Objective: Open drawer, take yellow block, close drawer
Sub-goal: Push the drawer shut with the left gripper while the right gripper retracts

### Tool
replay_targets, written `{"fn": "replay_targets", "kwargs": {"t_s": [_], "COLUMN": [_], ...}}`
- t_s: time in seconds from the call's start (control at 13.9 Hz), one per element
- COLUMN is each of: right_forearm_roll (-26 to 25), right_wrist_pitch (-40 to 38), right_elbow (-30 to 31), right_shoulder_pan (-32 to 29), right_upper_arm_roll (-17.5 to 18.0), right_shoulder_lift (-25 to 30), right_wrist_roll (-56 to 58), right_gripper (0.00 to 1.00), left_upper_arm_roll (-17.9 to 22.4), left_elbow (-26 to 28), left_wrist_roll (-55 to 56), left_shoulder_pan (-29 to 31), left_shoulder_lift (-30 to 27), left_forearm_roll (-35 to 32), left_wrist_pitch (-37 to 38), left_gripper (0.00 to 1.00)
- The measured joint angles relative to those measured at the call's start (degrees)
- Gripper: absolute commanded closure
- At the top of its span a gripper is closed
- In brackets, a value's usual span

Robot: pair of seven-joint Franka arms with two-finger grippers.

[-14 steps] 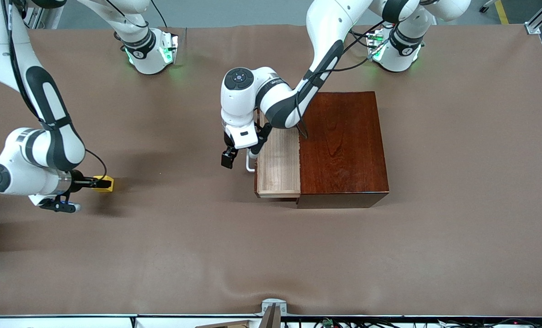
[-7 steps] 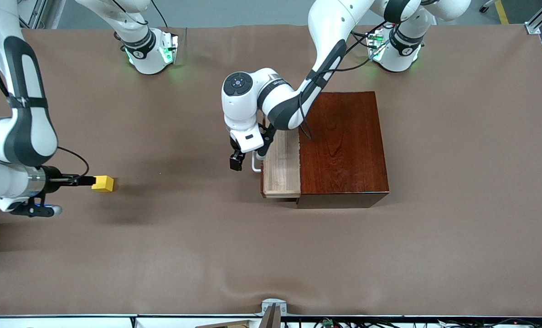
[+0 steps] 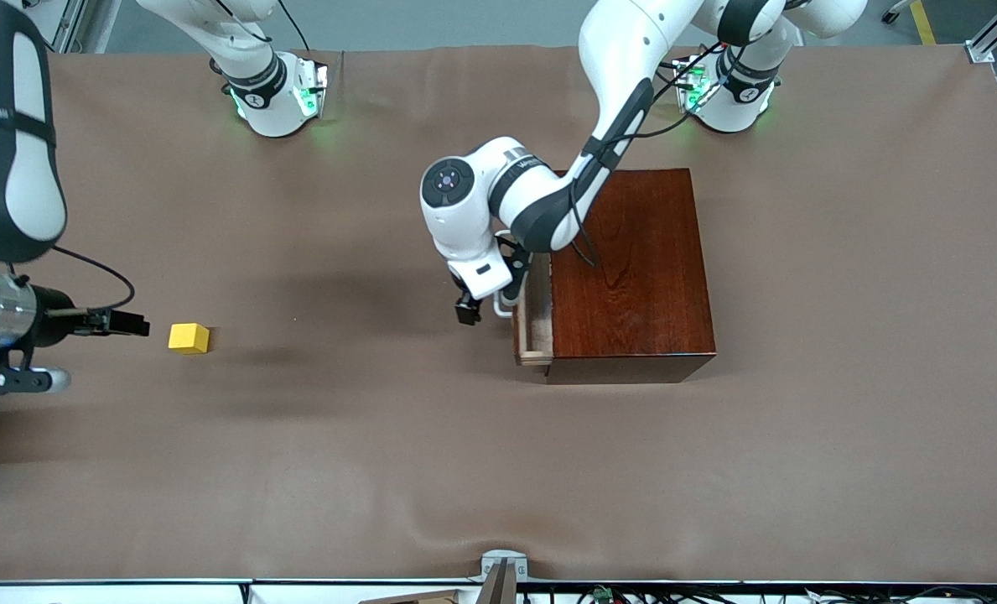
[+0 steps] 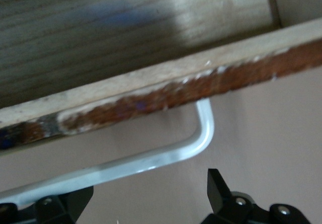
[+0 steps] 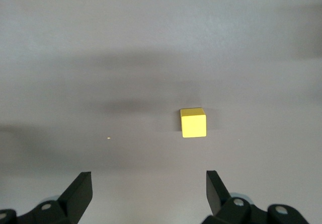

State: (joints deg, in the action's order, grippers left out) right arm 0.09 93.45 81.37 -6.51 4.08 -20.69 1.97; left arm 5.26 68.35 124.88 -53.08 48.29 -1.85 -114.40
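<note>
The small bright yellow cube with plain matte faces (image 3: 189, 337) (image 5: 193, 123) sits on the smooth brown table cover (image 3: 381, 453), toward the right arm's end of the table and well apart from the wooden box; the right arm's black two-finger gripper (image 3: 129, 323) (image 5: 148, 194) is high above the table, at the cube's 9 o'clock in the front view, fingers spread wide and holding nothing. The light-brown grained wooden drawer tray (image 3: 533, 315) (image 4: 126, 38) juts only a narrow way from the glossy dark reddish-brown wooden box (image 3: 628, 273), at the box's 9 o'clock; its white rounded loop handle (image 3: 505, 304) (image 4: 151, 158) stands off the worn drawer front. The left arm's black gripper (image 3: 473, 306) (image 4: 151, 204) is at this handle, fingers apart on the outer side of the bar.
</note>
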Motion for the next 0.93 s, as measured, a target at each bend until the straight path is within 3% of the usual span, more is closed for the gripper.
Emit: {"fn": "replay_targets", "kwargs": {"t_s": [0.43,0.65,0.93], "right_forearm_roll": [0.0,0.0,0.0], "right_wrist_pitch": [-5.3,-9.55,-14.16], "right_elbow": [-0.44,-0.42,-0.42], "right_shoulder_pan": [4.68,6.37,6.45], "right_upper_arm_roll": [0.26,0.28,-0.11], "right_shoulder_lift": [9.75,12.72,16.25], "right_wrist_roll": [-1.28,-9.41,-8.5], "right_gripper": [0.0,0.0,0.0], "left_upper_arm_roll": [0.4,0.41,0.43], "left_elbow": [-0.01,-0.01,-0.02], "left_wrist_roll": [0.0,0.0,0.0], "left_shoulder_pan": [1.65,2.2,2.21], "left_shoulder_lift": [-0.18,-0.18,-0.19], "left_forearm_roll": [0.0,0.0,0.0], "left_wrist_pitch": [5.81,7.56,8.3], "left_gripper": [0.0,0.0,0.0]}}
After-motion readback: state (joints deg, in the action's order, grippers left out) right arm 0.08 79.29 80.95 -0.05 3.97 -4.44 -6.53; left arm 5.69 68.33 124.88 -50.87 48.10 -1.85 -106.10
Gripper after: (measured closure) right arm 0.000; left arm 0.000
